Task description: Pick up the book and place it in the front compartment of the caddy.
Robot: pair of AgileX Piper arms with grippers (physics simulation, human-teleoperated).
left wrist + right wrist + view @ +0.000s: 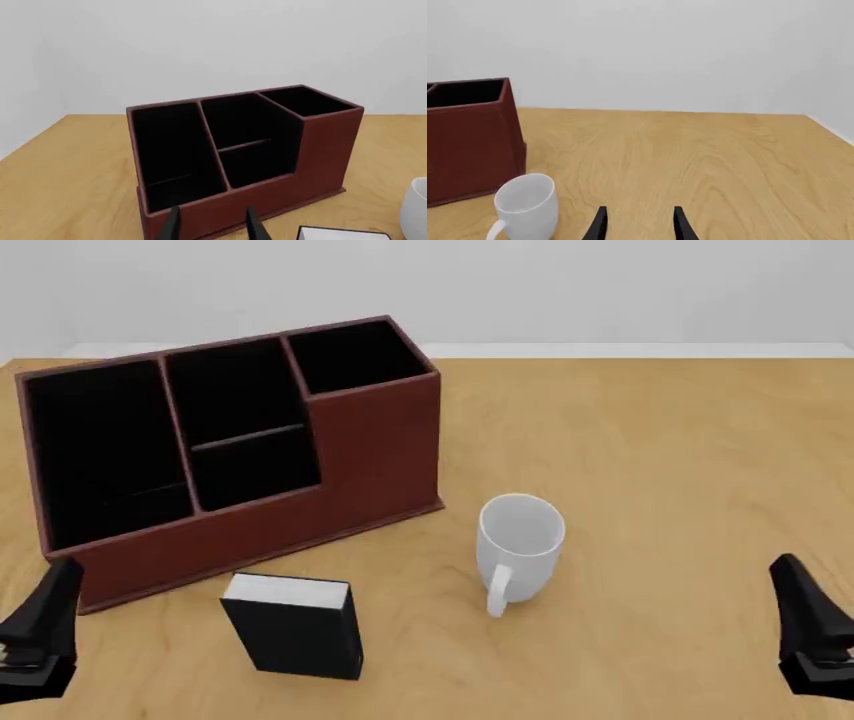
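Bare wooden counter (pixel 667 470) stretches wide right of the white ceramic mug (pixel 518 545); the small black hardcover book (pixel 294 622) stands just before the reddish-brown leather-look caddy (pixel 360 455), narrowing that gap.

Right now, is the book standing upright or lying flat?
Upright. In the front view the book stands on its bottom edge on the table, white page edges facing up, just in front of the caddy.

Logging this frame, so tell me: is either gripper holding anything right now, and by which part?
Nothing is held. The left gripper and right gripper are open and empty; the book stands untouched on the table.
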